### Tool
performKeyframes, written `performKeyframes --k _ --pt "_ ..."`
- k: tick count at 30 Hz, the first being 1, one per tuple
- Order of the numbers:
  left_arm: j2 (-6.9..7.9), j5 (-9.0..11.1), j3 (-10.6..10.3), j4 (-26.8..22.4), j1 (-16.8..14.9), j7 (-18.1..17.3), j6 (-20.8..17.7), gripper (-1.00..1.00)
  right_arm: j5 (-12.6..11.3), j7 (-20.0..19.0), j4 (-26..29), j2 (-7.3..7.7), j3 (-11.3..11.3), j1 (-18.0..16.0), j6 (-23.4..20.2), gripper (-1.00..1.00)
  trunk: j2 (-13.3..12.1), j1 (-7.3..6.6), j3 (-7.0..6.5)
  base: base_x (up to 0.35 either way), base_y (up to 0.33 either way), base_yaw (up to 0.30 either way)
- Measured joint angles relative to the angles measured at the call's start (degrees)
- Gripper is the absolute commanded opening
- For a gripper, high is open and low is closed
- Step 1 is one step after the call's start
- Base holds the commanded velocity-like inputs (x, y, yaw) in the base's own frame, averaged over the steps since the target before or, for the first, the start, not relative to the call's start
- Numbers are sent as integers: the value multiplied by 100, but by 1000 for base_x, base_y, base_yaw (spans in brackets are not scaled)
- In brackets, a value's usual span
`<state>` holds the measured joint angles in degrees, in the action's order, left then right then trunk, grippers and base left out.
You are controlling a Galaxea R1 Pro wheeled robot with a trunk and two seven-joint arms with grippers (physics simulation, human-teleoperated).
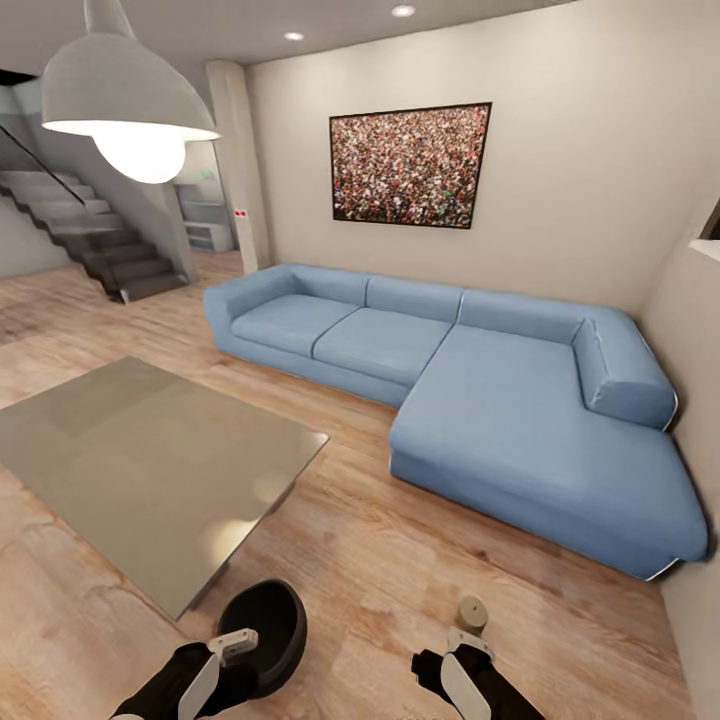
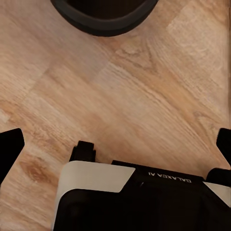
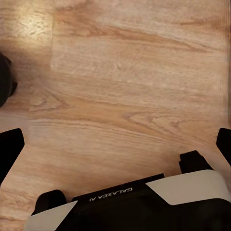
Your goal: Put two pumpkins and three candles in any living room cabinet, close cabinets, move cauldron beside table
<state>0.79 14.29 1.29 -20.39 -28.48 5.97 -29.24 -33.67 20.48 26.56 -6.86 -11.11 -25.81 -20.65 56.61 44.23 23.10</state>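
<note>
The black cauldron [image 1: 268, 618] stands on the wooden floor just off the near corner of the low grey table [image 1: 150, 460]. Its rim [image 2: 103, 19] lies ahead of my left gripper [image 2: 115, 144], which hangs open above bare floor, close beside the pot [image 1: 232, 645]. One short beige candle [image 1: 472, 611] stands upright on the floor just beyond my right gripper [image 1: 466, 640]. That gripper [image 3: 115, 144] is open too, with only floorboards between its fingers and the cauldron's dark side [image 3: 5, 82] off to one edge. The pumpkins and the cabinet are out of view.
A large blue L-shaped sofa [image 1: 450, 390] runs along the back and right walls. A white pendant lamp [image 1: 125, 100] hangs at the upper left, and stairs [image 1: 95, 235] rise beyond it. Open wooden floor lies between table and sofa.
</note>
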Motion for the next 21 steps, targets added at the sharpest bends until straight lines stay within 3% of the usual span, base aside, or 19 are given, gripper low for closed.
performKeyframes --k 14,21 --pt "3 -6 -14 -9 0 -16 41 100 0 0 -11 0 -3 -3 0 100 0 0 0 3 0 -288" --pt "3 -10 -15 -9 0 -16 44 100 0 0 -11 0 0 -1 0 100 0 0 0 159 47 -288"
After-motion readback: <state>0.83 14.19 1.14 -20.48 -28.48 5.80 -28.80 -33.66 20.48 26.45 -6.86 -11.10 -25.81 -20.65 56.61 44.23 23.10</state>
